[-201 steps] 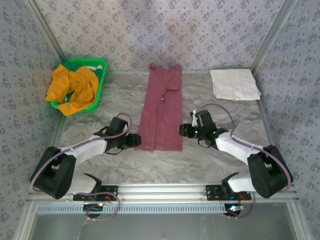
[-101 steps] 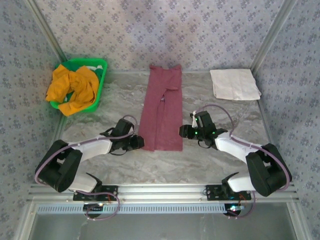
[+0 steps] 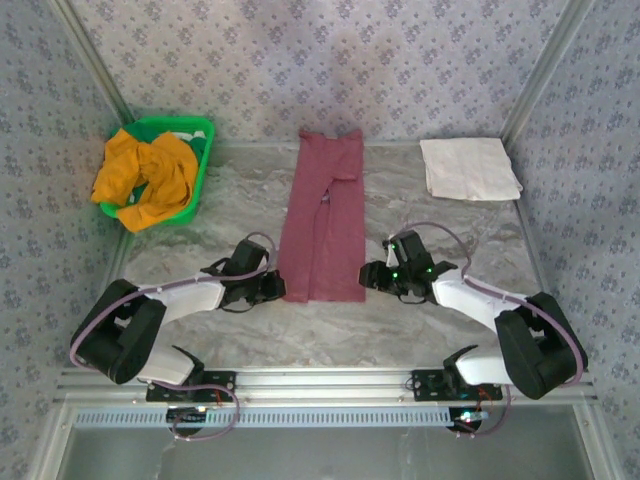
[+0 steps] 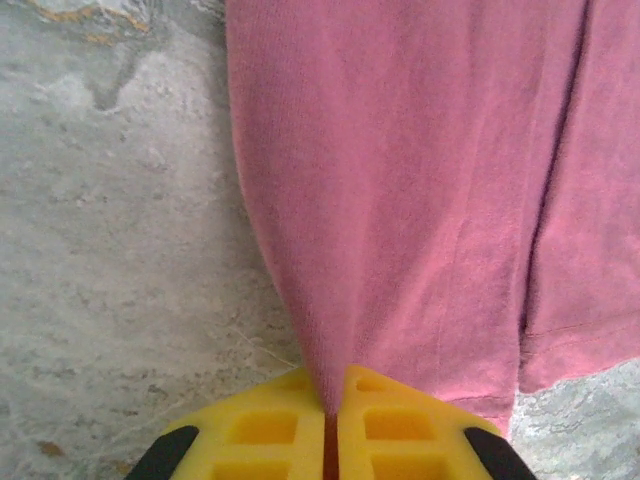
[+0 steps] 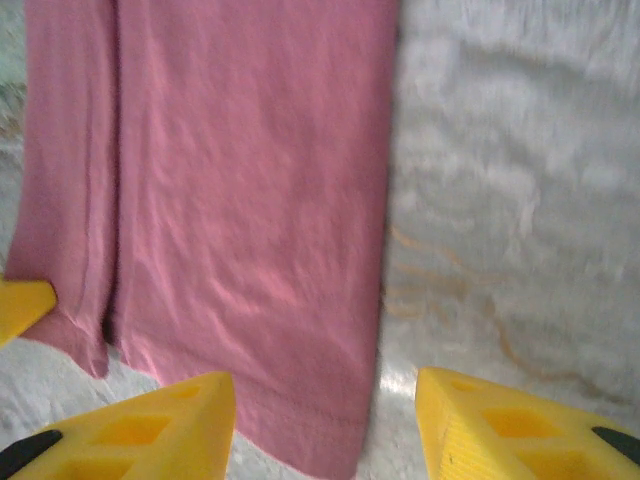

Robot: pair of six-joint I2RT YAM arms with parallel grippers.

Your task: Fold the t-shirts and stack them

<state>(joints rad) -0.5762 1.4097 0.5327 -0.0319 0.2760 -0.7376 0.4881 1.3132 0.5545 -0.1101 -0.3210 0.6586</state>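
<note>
Top external view, largest first: grey marbled table (image 3: 330, 335), closed in on three sides by flowered wallpaper (image 3: 330, 60). Down the middle of the table, from the far edge toward the near one, maroon shirt (image 3: 322, 225), folded into a long narrow strip and lying flat, plain cloth facing up, a sleeve tucked across near the far end. At the far left corner, green basket (image 3: 204, 150), heaped with a crumpled orange shirt (image 3: 145, 175) that spills over its left and near rims. At the far right corner, folded white cloth (image 3: 468, 167), flat, well apart from the strip. From the near edge, left arm (image 3: 175, 298) and right arm (image 3: 470, 295), both white and black, bent inward toward the near end of the strip, one on each side.

Left claw (image 3: 275, 287) at the near left corner of the maroon shirt. Seen from the left wrist: yellow pads of the left claw (image 4: 330, 400) pressed together on a pinch of the maroon shirt (image 4: 400, 200), cloth drawn up into a point between them, bare table to its left.

Right claw (image 3: 368, 276) at the near right corner. Seen from the right wrist: right claw (image 5: 325, 400) spread wide, yellow fingers (image 5: 130, 425) apart, the hem corner and right edge of the maroon shirt (image 5: 240, 200) lying between them, ungripped.
</note>
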